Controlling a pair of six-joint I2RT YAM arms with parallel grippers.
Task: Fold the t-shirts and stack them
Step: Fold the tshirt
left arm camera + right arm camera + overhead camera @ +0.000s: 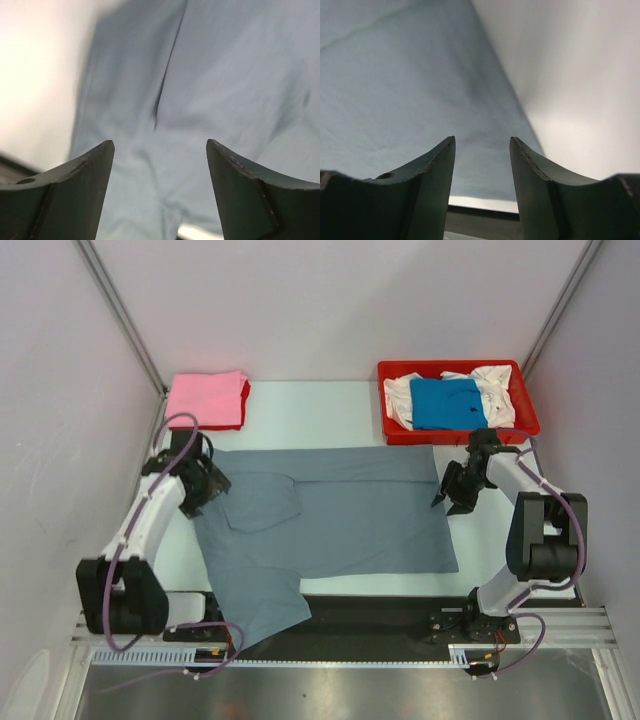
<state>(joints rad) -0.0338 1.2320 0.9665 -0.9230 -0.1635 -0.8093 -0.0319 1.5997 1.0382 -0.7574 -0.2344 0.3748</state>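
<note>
the left gripper (212,483) hangs with its jaws spread wide and nothing between them. in its wrist view the two dark fingers (75,190) frame only bare cloth. directly beneath and ahead of it lies the slate grey t-shirt (340,520), spread flat on the table (310,410). the gripper sits over the shirt's left side, where a sleeve is folded inward onto the body. a dark crease runs away from the fingers through the cloth. to their left in that view, the pale table top shows beside the shirt's edge. behind this gripper, toward the arm bases, a part of the shirt trails over the table's near edge onto the dark strip (380,612).

the right gripper (450,490) is open too, its jaws parted less widely, with nothing clamped between them. it sits at the grey shirt's right edge, about midway along it. in its wrist view the cloth fills the space ahead and to the left of the fingers, its straight edge running away from them, with bare table on the right.

farther out, beyond the left gripper, a folded pink t-shirt (205,397) rests on a red t-shirt (244,408) at the table's far left corner, apart from the grey one. just beyond the right gripper, the red tray (455,436) holds a bright blue t-shirt (445,403) lying on a crumpled white t-shirt (496,385).
</note>
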